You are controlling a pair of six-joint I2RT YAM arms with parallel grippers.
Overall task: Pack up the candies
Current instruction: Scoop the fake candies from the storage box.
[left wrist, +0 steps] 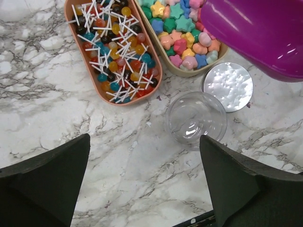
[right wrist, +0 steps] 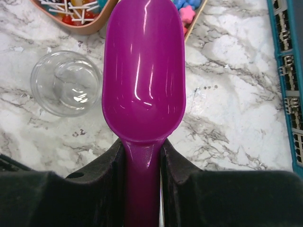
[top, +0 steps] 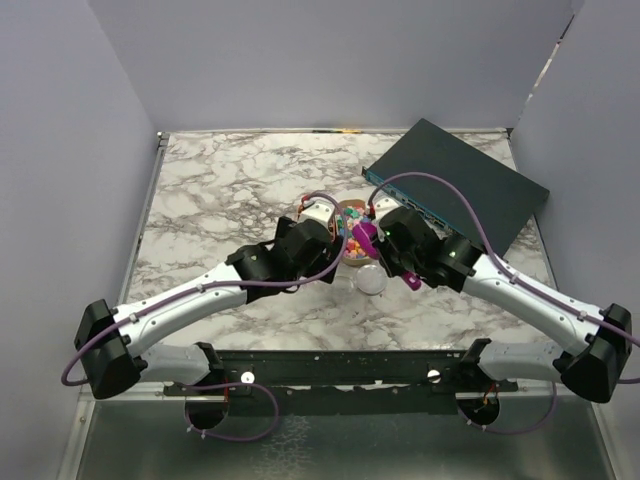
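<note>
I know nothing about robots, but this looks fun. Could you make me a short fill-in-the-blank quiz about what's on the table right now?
1. The right tool is shut on the ____ of the purple scoop.
2. The left tool holds nothing; its jaws stand ____.
3. The silver lid lies ____ the clear cup, not on it.
4. Next to the star-shaped candies, the lollipops have ____ sticks.

Missing words: handle; open; beside; white.

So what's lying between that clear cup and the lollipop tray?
Nothing. In the left wrist view, only bare marble table separates the cup from the lollipop tray.
</note>
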